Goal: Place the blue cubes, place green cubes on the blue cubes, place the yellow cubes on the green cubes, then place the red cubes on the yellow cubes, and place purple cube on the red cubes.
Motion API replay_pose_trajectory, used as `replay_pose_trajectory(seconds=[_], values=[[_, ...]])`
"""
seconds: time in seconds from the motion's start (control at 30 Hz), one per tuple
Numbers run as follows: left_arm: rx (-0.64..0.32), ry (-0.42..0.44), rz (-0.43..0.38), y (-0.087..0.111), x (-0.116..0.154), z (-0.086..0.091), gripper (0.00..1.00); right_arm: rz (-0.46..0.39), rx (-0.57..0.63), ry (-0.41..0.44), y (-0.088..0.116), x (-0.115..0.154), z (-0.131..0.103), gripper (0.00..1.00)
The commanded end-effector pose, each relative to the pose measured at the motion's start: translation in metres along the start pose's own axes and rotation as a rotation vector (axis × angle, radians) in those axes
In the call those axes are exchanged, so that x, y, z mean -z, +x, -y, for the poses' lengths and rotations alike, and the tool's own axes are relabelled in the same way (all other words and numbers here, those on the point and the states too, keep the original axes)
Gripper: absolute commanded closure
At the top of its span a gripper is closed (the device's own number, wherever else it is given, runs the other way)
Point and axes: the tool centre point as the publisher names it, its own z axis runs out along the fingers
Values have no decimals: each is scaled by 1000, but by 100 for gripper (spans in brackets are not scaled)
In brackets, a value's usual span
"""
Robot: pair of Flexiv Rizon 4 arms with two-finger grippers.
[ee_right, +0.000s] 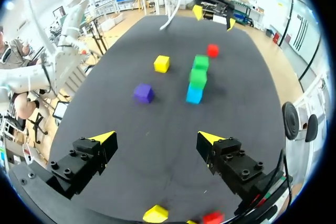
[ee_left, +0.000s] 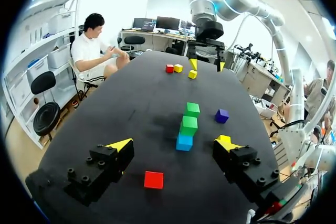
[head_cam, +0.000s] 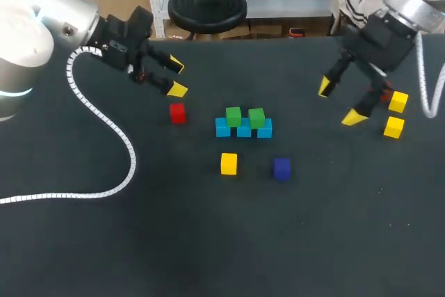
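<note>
A row of three blue cubes [head_cam: 243, 129] lies mid-table, with two green cubes [head_cam: 233, 115] [head_cam: 256, 116] on top. One red cube [head_cam: 178, 113] sits left of the row, just below my left gripper [head_cam: 177, 78], which is open and empty. In the left wrist view this red cube [ee_left: 154, 180] lies between and under the open fingers. A yellow cube [head_cam: 229, 163] and the purple cube [head_cam: 281, 168] rest in front of the row. My right gripper [head_cam: 338, 102] hangs open and empty at the right. Beside it are two yellow cubes [head_cam: 398, 101] [head_cam: 393, 127].
In the right wrist view a yellow cube [ee_right: 156, 213] and a second red cube [ee_right: 212, 216] lie under the gripper near the table's edge. The left arm's white cable [head_cam: 104, 123] loops across the table's left side.
</note>
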Motion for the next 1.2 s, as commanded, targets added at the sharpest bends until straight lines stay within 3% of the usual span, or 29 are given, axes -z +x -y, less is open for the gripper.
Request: replay_pose_trajectory(seconds=[0.03,0.33,0.47,1.2], values=[[1,3,-4,-1,0,-2,0,-18,-2,35,10,6,-28,0],[1,3,-4,-1,0,-2,0,-29,-33,74,51,14,-57,0],[1,3,-4,-1,0,-2,0,-26,26,74,64,20,-69,0],[1,3,-4,-1,0,-2,0,-28,40,81,62,29,-69,0]])
